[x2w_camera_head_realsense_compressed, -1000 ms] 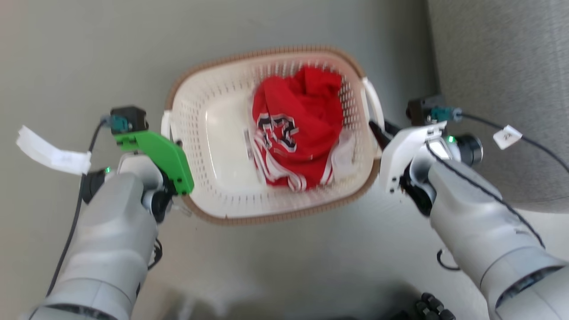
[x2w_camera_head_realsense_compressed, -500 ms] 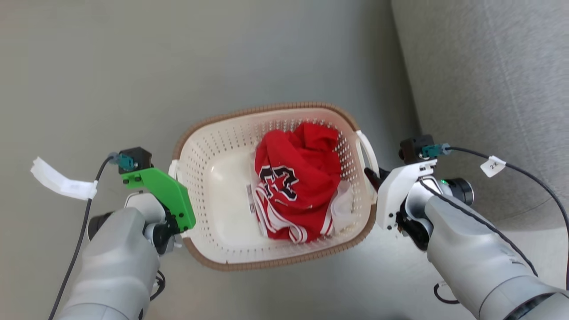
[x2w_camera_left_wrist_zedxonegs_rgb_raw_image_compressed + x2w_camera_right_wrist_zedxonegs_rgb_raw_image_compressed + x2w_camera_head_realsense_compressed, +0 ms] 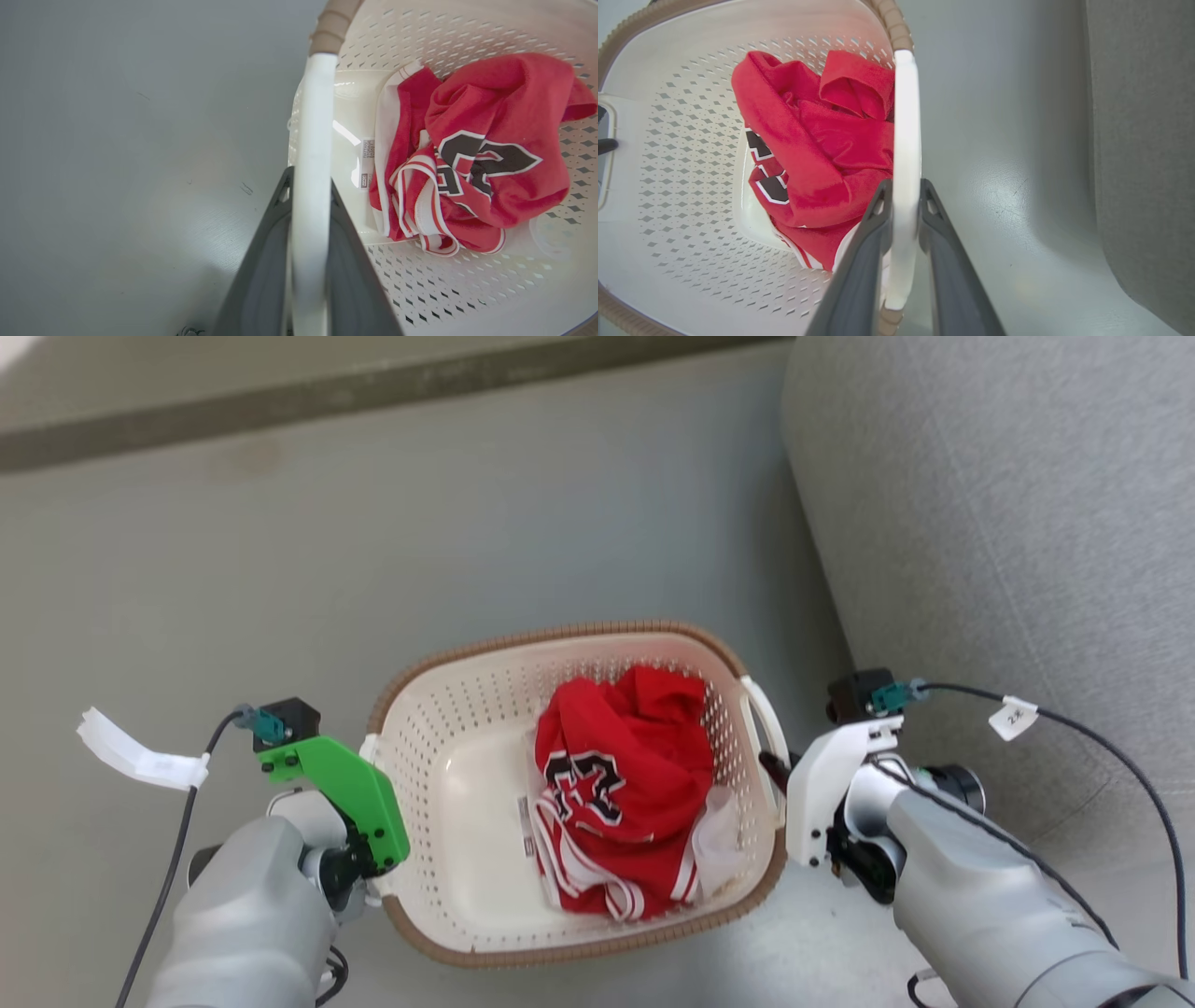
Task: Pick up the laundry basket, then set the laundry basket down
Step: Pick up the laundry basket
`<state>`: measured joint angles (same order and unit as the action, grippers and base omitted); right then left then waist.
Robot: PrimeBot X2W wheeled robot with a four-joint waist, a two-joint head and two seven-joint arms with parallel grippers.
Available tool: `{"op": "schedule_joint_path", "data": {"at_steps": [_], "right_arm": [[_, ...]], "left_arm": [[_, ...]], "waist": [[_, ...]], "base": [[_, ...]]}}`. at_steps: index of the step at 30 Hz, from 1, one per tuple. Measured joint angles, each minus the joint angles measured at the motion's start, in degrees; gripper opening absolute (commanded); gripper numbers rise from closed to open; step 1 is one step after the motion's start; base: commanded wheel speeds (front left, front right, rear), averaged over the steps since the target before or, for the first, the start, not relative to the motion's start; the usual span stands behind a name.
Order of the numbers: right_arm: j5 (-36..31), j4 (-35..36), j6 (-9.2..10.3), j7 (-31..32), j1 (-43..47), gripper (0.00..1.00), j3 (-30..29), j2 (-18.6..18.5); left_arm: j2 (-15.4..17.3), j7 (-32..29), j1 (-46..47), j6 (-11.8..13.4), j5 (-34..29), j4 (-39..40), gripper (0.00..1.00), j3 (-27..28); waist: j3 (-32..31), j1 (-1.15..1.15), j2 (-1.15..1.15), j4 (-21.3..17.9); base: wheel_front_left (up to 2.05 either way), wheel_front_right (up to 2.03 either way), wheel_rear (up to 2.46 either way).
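The laundry basket (image 3: 448,784) is cream-white with perforated walls and a brown woven-look rim. It hangs between my two arms above the grey floor, with a crumpled red jersey (image 3: 621,784) inside. My left gripper (image 3: 308,186) is shut on the basket's white left handle (image 3: 310,140), which runs between its dark fingers. On the other side, my right gripper (image 3: 903,191) is shut on the white right handle (image 3: 906,121). In the head view the left gripper (image 3: 369,803) and right gripper (image 3: 780,775) sit at the basket's two short ends.
A grey upholstered sofa or chair (image 3: 1008,523) rises close on the right of the basket. Grey floor (image 3: 373,541) lies ahead and to the left, with a dark strip (image 3: 280,406) along its far edge. Cables with paper tags trail from both wrists.
The head camera has tilted up, so the basket sits lower in the picture and more floor ahead shows. Both grippers still hold the handles, and the basket stays between them.
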<state>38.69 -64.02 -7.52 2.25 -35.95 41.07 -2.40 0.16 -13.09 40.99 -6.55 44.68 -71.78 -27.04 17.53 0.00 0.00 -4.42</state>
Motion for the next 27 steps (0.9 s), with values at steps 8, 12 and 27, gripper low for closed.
{"op": "schedule_joint_path", "data": {"at_steps": [8, 12, 27], "right_arm": [[2.9, 0.6, 0.02, 3.0, 1.6, 0.0, 1.5, -0.1], [4.3, 0.8, 0.03, 4.7, 2.7, 0.0, 2.0, -0.1], [9.5, 1.1, 0.03, 11.6, 6.0, 0.0, 3.8, -0.2]], "left_arm": [[0.0, -1.7, -1.7, -0.1, 0.9, -0.8, 0.0, -0.2], [0.0, -3.0, -2.5, -0.1, 1.5, -1.1, 0.0, -0.2], [0.2, -7.8, -6.3, -0.3, 2.7, -2.1, 0.0, -0.3]], "waist": [[-5.9, 0.0, 0.0, -0.2], [-8.6, 0.0, 0.0, -0.4], [-16.4, 0.0, 0.0, -1.5]], "base": [[0.0, 0.0, 0.0], [0.0, 0.0, 0.0], [0.0, 0.0, 0.0]]}}
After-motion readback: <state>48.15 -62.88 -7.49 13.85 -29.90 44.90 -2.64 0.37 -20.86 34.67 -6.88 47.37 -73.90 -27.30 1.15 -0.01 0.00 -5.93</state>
